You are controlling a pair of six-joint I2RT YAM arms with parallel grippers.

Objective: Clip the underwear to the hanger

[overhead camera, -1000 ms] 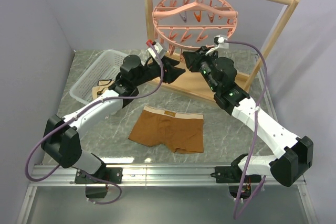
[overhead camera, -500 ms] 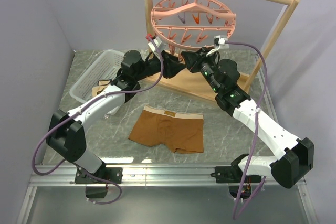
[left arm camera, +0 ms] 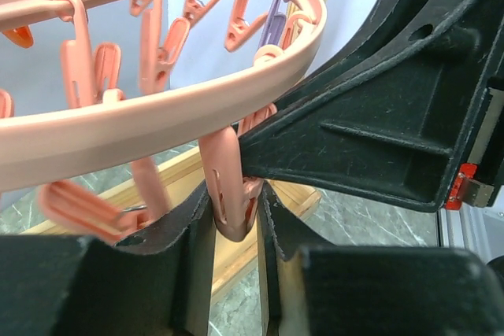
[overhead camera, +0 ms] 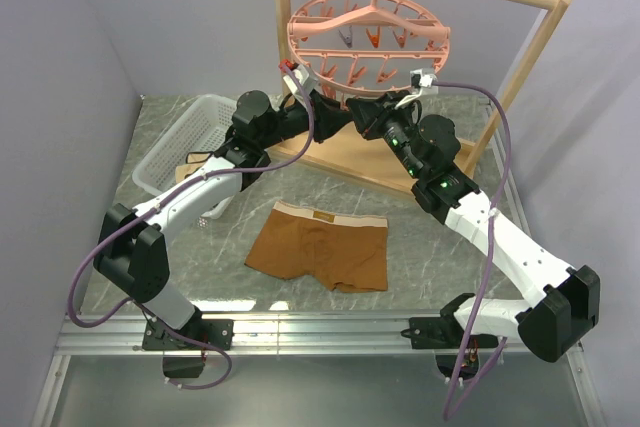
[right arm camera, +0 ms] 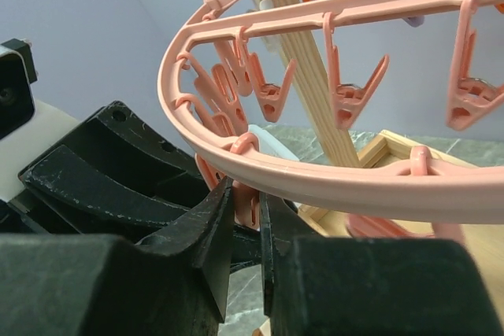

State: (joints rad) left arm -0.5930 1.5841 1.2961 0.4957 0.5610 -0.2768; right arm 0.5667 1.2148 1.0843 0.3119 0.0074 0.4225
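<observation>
The brown underwear [overhead camera: 320,245] lies flat on the table, tan waistband away from the arms, and neither gripper touches it. The salmon-pink hanger [overhead camera: 372,15] hangs by its hook from the wooden rack. Both grippers meet under its near rim. My left gripper [overhead camera: 335,112] [left arm camera: 234,218] is shut on a dangling pink clip [left arm camera: 228,194] below the rim [left arm camera: 157,116]. My right gripper [overhead camera: 357,114] [right arm camera: 248,210] is closed narrowly on a clip [right arm camera: 252,194] under the rim [right arm camera: 315,182], with its black fingers [left arm camera: 378,139] pressed close to the left ones.
The wooden rack [overhead camera: 523,62] stands at the back, its base board [overhead camera: 345,154] just under the grippers. A white basket [overhead camera: 190,137] sits at the left, with a beige dark-trimmed garment [overhead camera: 195,162] at its near edge. Grey walls close in both sides.
Both grippers have moved up and together under the hanger's near rim, the left arm reaching further right. The hanger has shifted slightly. The underwear has not moved.
</observation>
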